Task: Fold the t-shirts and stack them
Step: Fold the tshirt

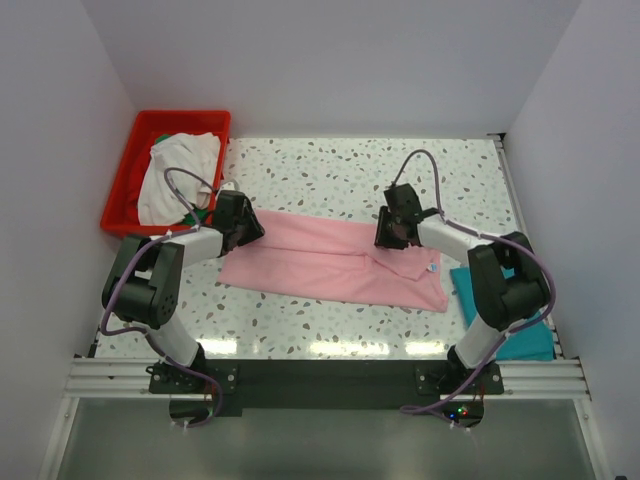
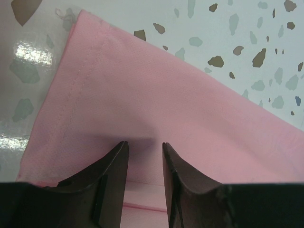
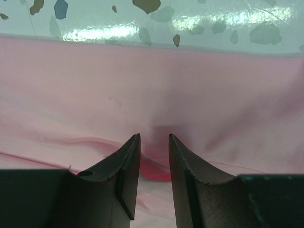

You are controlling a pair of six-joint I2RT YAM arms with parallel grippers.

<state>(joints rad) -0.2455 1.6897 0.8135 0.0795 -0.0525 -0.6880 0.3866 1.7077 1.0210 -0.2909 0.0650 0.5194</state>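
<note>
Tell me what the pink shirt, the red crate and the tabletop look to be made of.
Pink shirt: soft matte cloth, probably cotton knit; stitched hem and creases show.
Red crate: likely moulded plastic, smooth uniform colour, stiff rim.
Tabletop: glossy, speckled like terrazzo, with light glare; stone or printed laminate, cannot tell.

the pink t-shirt (image 2: 156, 95) is soft matt cloth with a stitched hem; the counter (image 1: 330, 170) is glossy speckled stone; the crate (image 1: 125, 190) is smooth red plastic.
</note>
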